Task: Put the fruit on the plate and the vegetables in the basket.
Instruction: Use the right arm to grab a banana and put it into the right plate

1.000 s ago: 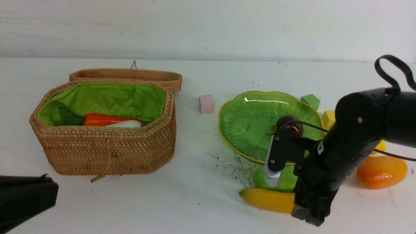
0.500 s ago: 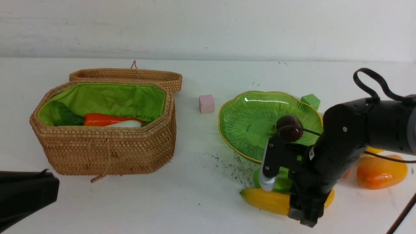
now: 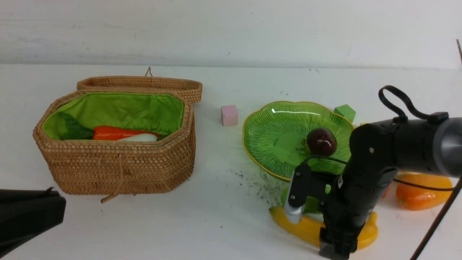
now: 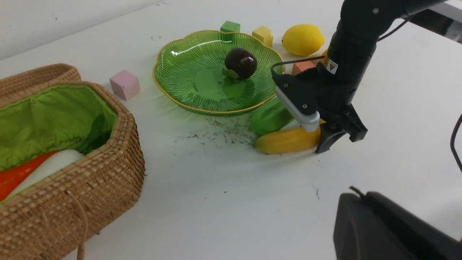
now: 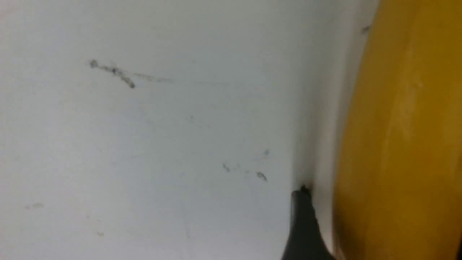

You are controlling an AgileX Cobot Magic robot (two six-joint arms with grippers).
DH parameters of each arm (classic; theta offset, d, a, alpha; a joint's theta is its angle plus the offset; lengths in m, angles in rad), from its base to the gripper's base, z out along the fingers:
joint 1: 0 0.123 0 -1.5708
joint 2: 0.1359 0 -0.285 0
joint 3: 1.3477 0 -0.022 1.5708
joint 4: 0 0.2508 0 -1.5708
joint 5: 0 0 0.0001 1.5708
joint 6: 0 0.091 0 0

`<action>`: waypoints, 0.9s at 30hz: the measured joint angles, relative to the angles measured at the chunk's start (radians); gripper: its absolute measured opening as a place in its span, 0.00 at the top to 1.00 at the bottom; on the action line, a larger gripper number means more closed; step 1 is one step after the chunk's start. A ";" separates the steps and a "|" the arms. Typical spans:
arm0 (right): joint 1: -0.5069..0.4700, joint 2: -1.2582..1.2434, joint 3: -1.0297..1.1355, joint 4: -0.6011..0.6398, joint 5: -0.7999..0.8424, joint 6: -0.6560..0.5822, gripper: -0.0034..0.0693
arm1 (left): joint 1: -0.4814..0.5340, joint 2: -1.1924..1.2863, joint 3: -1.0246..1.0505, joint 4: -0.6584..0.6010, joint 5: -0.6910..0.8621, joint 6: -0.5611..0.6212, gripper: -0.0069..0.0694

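Observation:
A dark maroon ball (image 3: 321, 141) lies on the green plate (image 3: 274, 122). Just in front of the plate a yellow banana (image 3: 306, 225) lies on the table, touching the light green gourd (image 4: 270, 117). My right gripper (image 3: 339, 245) is down over the banana's right half, open, one finger on each side. In the right wrist view a small gap separates the dark finger (image 5: 305, 224) from the banana (image 5: 404, 144). The lemon (image 4: 303, 39) and mango (image 3: 415, 198) rest right of the plate. The carrot (image 3: 115, 133) and radish (image 3: 139, 137) lie in the basket (image 3: 119, 166). My left gripper (image 3: 54, 202) is shut and empty, near the front left.
The basket's lid (image 3: 144, 83) lies open behind it. A pink cube (image 3: 229, 115) sits between basket and plate. Green (image 3: 344, 112), yellow (image 4: 262, 35) and orange-pink (image 4: 302, 67) cubes stand behind and right of the plate. Dark scuff marks cover the table in front of the plate.
My right arm has sunk toward the table and its jaws have come down around the banana, narrowing a little. The banana has turned slightly. The left arm has not moved.

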 joint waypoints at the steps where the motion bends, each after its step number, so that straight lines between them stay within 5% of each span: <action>1: 0.000 0.005 -0.003 0.002 0.003 0.000 0.45 | 0.000 0.000 0.000 0.000 0.000 0.000 0.93; 3: 0.000 0.011 -0.010 0.008 0.005 0.000 0.52 | 0.000 0.000 0.000 0.000 0.000 0.000 0.93; 16: 0.076 -0.147 -0.041 0.160 0.186 0.102 0.53 | 0.000 0.000 0.000 0.000 -0.007 0.001 0.93; 27: 0.005 -0.060 -0.478 0.251 0.030 0.652 0.53 | 0.000 0.000 0.000 -0.002 -0.148 0.001 0.93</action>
